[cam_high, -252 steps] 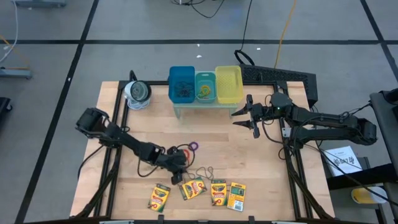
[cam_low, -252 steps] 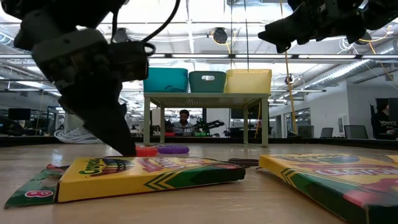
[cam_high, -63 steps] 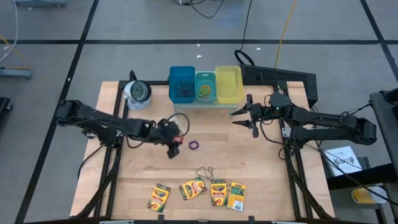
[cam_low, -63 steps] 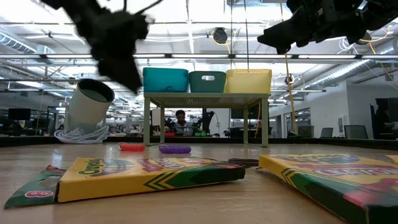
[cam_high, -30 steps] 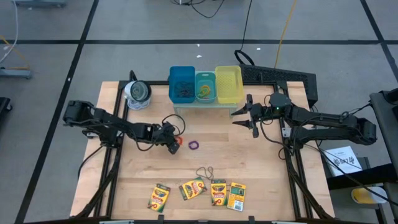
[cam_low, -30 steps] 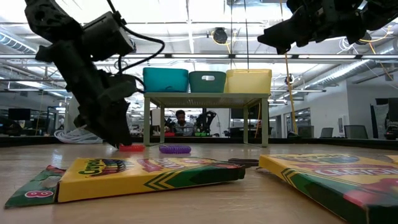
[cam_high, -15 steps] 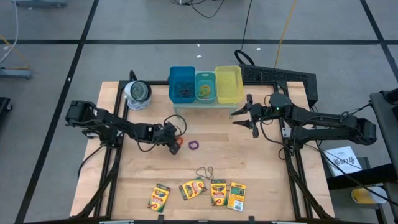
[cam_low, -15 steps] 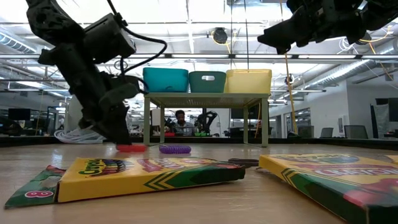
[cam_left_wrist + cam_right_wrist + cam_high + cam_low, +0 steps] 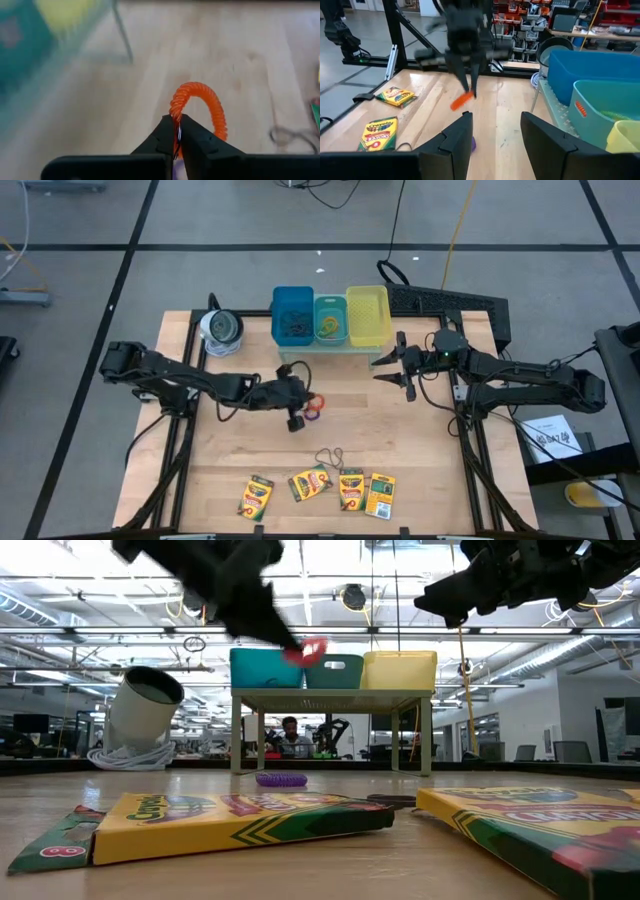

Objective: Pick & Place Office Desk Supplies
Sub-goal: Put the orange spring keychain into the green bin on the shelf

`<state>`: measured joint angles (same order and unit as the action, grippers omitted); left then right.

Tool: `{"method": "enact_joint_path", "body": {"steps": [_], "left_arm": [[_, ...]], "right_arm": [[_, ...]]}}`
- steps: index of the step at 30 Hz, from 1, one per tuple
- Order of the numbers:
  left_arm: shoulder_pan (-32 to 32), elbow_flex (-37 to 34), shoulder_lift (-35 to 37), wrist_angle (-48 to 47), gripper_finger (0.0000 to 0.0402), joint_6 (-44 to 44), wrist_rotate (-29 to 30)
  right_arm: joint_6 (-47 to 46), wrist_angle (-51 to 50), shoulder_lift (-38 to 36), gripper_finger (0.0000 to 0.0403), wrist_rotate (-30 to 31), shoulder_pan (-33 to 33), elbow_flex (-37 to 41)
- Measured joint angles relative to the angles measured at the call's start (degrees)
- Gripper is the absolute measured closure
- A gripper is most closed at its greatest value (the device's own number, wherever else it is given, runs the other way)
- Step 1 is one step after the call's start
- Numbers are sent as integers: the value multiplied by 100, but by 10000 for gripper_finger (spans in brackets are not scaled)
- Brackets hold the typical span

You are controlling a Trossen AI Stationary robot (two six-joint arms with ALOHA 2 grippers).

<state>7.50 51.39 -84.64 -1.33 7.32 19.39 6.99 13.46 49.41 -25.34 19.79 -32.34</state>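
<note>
Between the closed fingertips of the left gripper (image 9: pixel 177 131) sits the orange ring band (image 9: pixel 199 106), pinched at one side so the coil arches up and away from the jaws. A moment ago that gripper was down at the tabletop with the band lying on the wood; now it is lifted clear of the surface and has swung further toward the middle of the table, carrying the band with it.

Just below and beside the gripper, the purple ring band (image 9: pixel 313 416) lies flat on the wood, untouched. Ahead of the fingers stands the raised rack with the blue bin (image 9: pixel 292 315), the teal bin (image 9: pixel 330 319) and the yellow bin (image 9: pixel 367 315), with nothing between gripper and rack. Behind it, toward the table's near edge, thin wiry loops (image 9: pixel 331 457) lie just short of the four crayon boxes (image 9: pixel 317 491) set in a row. Off to the far left corner a silvery-white roll (image 9: pixel 220 329) stands.

The left arm reaches long across and well above the table, wrist angled so the fingers point down at a slant. Farthest off, the right gripper (image 9: pixel 397 366) hangs beside the yellow bin, jaws apart and holding nothing.
</note>
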Motion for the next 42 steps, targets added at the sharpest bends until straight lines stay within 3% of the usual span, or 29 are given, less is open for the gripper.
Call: {"method": "enact_joint_path", "body": {"steps": [7, 13, 22, 29, 34, 42], "left_arm": [[-41, 746, -6, 632, 389, -1770, 320], [-189, 1105, -342, 1173, 389, -2728, 320], [-314, 1700, -887, 1182, 377, -3242, 318], [-314, 1751, -951, 1174, 393, -3314, 318], [-325, 1751, -951, 1170, 378, -3271, 326], [-332, 1751, -951, 1127, 377, -3127, 367]], "right_arm": [[-325, 71, 2, 248, -20, -25, 0], [-335, 572, 238, 248, -24, -408, 0], [-335, 1771, 1228, 244, 265, -873, 0], [-765, 2574, 1757, 209, 434, -876, 4], [-977, 3056, 2081, 195, 452, -876, 4], [-946, 3160, 2145, 247, 450, -865, 4]]}}
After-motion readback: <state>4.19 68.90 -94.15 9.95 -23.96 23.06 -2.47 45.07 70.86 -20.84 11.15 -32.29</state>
